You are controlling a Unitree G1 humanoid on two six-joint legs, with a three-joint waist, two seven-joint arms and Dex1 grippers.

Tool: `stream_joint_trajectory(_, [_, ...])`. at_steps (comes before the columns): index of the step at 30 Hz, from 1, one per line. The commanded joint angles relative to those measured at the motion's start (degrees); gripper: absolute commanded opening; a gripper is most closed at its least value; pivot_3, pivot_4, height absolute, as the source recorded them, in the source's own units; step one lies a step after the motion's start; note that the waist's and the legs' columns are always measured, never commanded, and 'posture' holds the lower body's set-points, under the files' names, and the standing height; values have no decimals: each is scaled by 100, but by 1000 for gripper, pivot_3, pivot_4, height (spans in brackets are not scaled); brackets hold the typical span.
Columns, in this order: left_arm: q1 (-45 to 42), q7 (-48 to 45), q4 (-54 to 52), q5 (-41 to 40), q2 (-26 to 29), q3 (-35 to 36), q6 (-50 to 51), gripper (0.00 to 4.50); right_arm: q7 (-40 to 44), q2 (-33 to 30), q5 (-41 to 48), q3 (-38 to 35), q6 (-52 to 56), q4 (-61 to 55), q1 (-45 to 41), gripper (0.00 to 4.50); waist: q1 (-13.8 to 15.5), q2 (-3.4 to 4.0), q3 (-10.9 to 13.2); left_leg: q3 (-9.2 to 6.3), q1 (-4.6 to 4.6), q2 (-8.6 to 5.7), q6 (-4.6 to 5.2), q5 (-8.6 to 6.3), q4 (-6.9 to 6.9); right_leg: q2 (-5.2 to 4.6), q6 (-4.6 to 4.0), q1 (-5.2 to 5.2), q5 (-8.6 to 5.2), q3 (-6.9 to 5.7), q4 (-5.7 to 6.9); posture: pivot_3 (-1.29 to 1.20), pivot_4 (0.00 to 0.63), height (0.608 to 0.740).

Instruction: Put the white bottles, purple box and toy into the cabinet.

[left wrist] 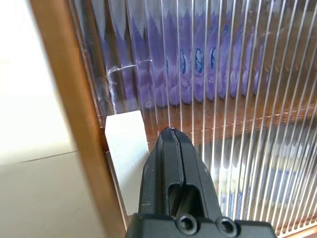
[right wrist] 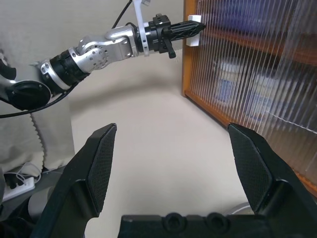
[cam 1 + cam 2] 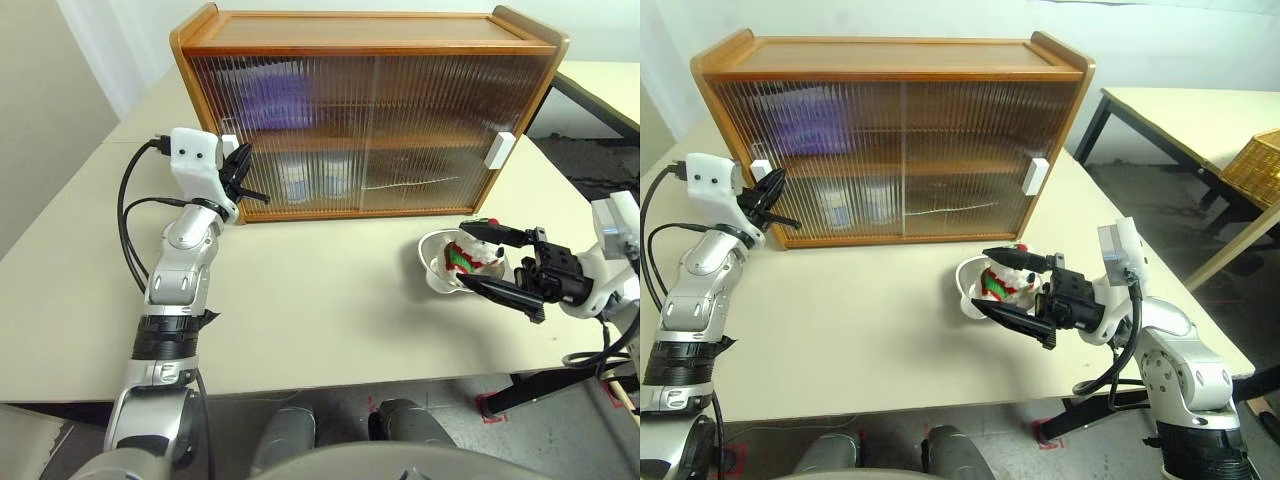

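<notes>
Cabinet (image 3: 365,40) fills the upper middle of the head views, its two ribbed doors drawn across the front. Behind them the purple box (image 3: 268,95) shows as a lavender blur on the upper shelf at left, and the white bottles (image 3: 312,180) stand below it, near the bottom centre-left.

Left gripper (image 3: 238,165) sits at the left edge of the cabinet, fingers pressed together, their tip touching the white handle (image 1: 126,148) of the left door. Right gripper (image 3: 497,261) hangs at the lower right with its jaws spread wide, one finger above and one below the toy (image 3: 466,262), which lies in the white bowl (image 3: 437,268); nothing is gripped yet.

Judging by this, the toy alone is left outside, and a door must be slid aside for it. To do that well, the shut fingertips should bear squarely on the side of the handle and push along the track, not into the glass. The right jaws should close on the bear's body, not the bowl rim.
</notes>
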Motion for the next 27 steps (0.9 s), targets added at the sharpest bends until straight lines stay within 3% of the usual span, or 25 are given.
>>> stream_joint_trajectory(1, [139, 186, 162, 63, 157, 348, 186, 16, 35, 6, -36, 74, -11, 53, -47, 4500, -1, -1, 1, 0, 0, 0, 0, 0, 0, 0, -1, 0, 1, 0, 0, 143, 12, 740])
stream_joint_trajectory(9, [145, 143, 131, -78, 78, 358, 1, 16, 24, -6, -14, 71, -5, 71, -91, 4500, -6, -1, 0, -2, 0, 10, -10, -5, -7, 13, -9, 4, 5, 1, 1, 141, 8, 740])
stream_joint_trajectory(13, [130, -436, 9, -421, -49, 104, -389, 187, 23, -10, -12, 47, -7, 85, -68, 4500, 19, -2, 0, -3, 1, 10, -11, -4, -4, 13, -10, 1, 5, 1, 0, 141, 10, 740])
stream_joint_trajectory(15, [137, -761, -132, -729, -188, 60, -493, 626, 32, -16, -14, 29, -17, 93, -43, 4500, 76, -8, 2, -4, -2, 10, -12, -3, 2, 12, -13, -8, 6, 2, 0, 138, 10, 740])
stream_joint_trajectory(21, [150, -1849, -397, -1323, -214, -105, -617, 2585, 3, -34, 2, -38, -22, 94, -28, 4500, 304, -31, 9, -4, -34, 4, -15, -6, 14, 4, -37, -25, 5, 4, -1, 143, 13, 740])
stream_joint_trajectory(25, [634, -3175, -721, -1897, 281, -412, -146, 4007, -11, -120, 88, -253, 5, 263, -134, 4500, 386, -30, 4, -3, -42, 2, -19, -20, 14, 2, -95, -30, 18, 3, -1, 143, 13, 740])
stream_joint_trajectory(27, [785, -3582, -738, -1933, 540, -478, -172, 4476, -20, -139, 117, -347, 11, 351, -189, 4500, 400, -31, 3, -3, -43, 4, -25, -32, 14, 2, -102, -33, 12, 2, 0, 144, 14, 740])
